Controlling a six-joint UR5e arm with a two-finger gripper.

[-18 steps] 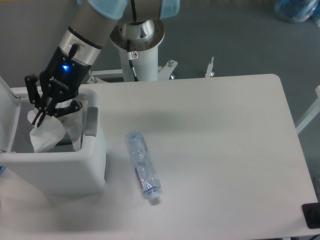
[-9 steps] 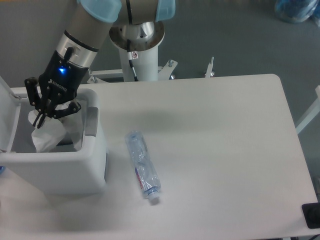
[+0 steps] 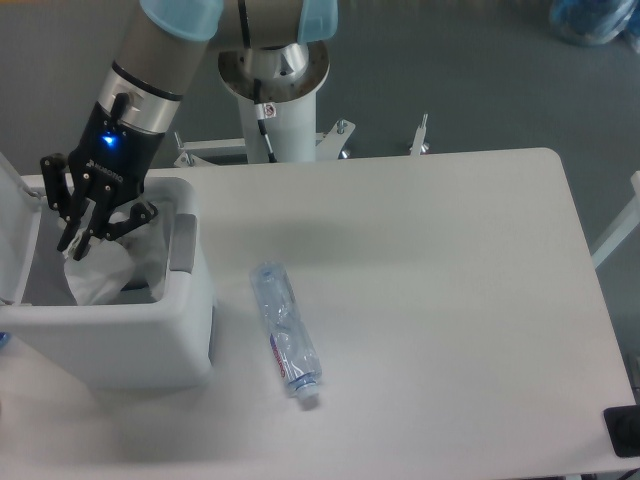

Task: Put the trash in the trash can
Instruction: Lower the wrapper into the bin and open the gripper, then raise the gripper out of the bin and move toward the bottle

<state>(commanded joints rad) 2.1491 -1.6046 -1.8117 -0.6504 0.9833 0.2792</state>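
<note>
The gripper (image 3: pixel 78 232) is held over the open bin (image 3: pixel 110 340) at the left end of the worktop (image 3: pixel 430 300), with the wrapper (image 3: pixel 100 275) hanging from it inside the bin's mouth. The fingers (image 3: pixel 68 238) are opening at the wrapper's top edge, so far as can be made out (the contact itself is small and partly hidden by the dark fingertips).

The step in hand is judged to be the release. It is best done with the wrapper well below the rim, so that the light plastic is not caught on the grey rim panel or the raised lid (image 3: pixel 12 230). The fingers should be opened fully and lifted straight up.

The bottle (image 3: pixel 287 333) is left lying on the worktop, just beside the bin, its cap pointing toward the near edge.
</note>
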